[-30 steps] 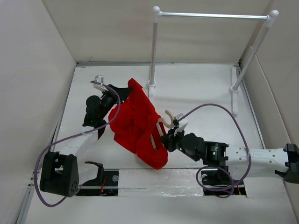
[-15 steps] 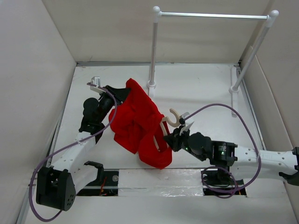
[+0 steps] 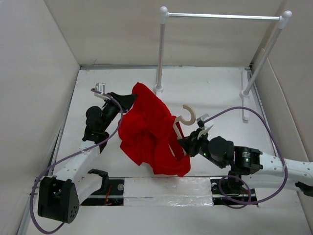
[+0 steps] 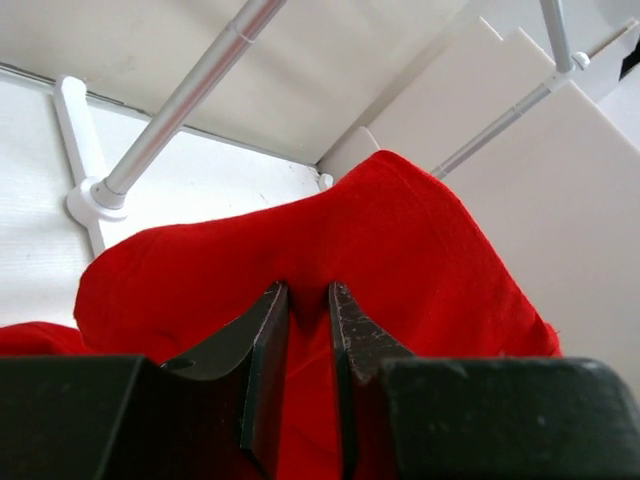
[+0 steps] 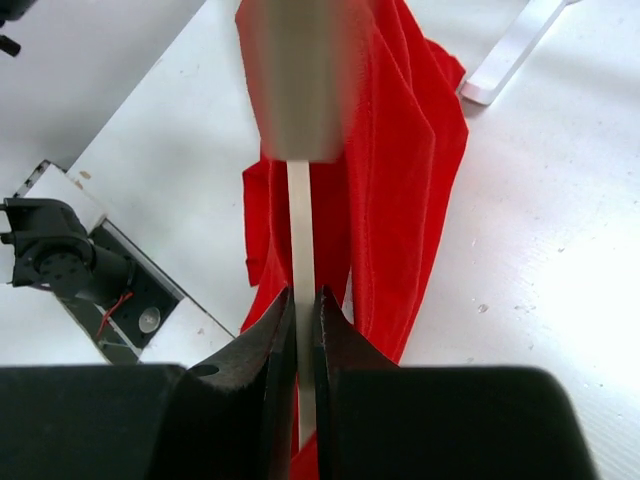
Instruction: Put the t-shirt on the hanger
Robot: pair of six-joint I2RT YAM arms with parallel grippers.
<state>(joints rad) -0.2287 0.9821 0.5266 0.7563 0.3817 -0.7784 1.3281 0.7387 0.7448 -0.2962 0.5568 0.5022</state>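
Near edge: the right arm lies low, forearm stretched leftward across the tabletop (image 3: 220, 93). The right gripper (image 3: 187, 142) has its jaws pinching the thin bar of the hanger (image 3: 187, 115), hook uppermost and free of cloth. The t-shirt (image 3: 151, 134) hangs bunched against the hanger's lower part. Whether a shoulder sits inside the cloth, cannot tell.

Farther: the left arm rises, elbow bent, wrist turned right. The left gripper (image 3: 128, 101) has its jaws nipped on a fold at the shirt's top, holding it up.

Judged partway: both pieces gripped, shirt not spread over the shoulders, neck not seated.

Rack (image 3: 220, 16) stands farthest back.
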